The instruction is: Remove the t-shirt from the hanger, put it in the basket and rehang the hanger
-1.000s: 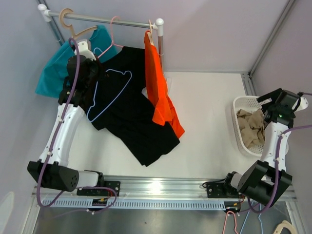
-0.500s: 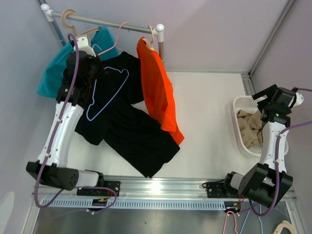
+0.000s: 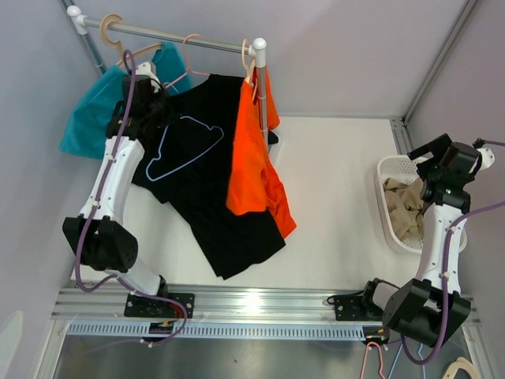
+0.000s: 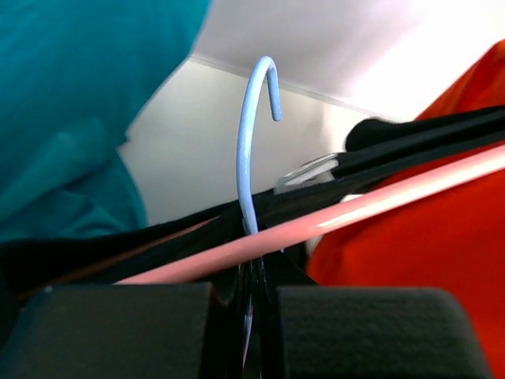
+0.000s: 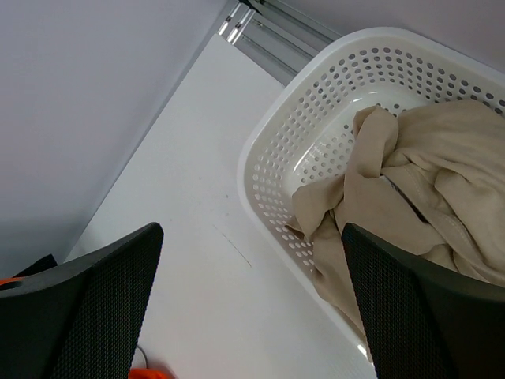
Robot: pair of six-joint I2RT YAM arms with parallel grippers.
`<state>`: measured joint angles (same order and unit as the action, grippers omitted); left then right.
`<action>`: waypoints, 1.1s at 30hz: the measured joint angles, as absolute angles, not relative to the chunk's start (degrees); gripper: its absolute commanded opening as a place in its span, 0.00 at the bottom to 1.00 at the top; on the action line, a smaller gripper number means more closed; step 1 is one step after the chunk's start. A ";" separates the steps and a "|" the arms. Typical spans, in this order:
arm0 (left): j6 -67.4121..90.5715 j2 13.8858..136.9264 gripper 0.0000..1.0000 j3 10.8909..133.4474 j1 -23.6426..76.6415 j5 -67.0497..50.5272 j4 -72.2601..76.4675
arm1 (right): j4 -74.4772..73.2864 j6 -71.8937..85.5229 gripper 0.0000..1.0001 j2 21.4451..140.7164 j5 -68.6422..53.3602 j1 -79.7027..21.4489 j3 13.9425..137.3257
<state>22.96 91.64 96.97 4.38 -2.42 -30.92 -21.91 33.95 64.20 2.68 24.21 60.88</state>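
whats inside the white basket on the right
A crumpled beige cloth fills most of the white basket, all of it inside the rim. Bare floor shows beside it; anything beneath the cloth is covered.

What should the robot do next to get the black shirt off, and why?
Probably swing the right gripper over to the black shirt's low hem. The left gripper is shut on the blue hanger, whose hook is off the rail, and the shirt hangs behind it. The right gripper is open, off by the basket, holding nothing.
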 measured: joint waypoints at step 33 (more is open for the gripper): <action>32.12 82.50 0.01 90.80 -2.22 -13.67 -22.00 | -21.17 32.99 0.99 62.24 1.43 22.11 60.36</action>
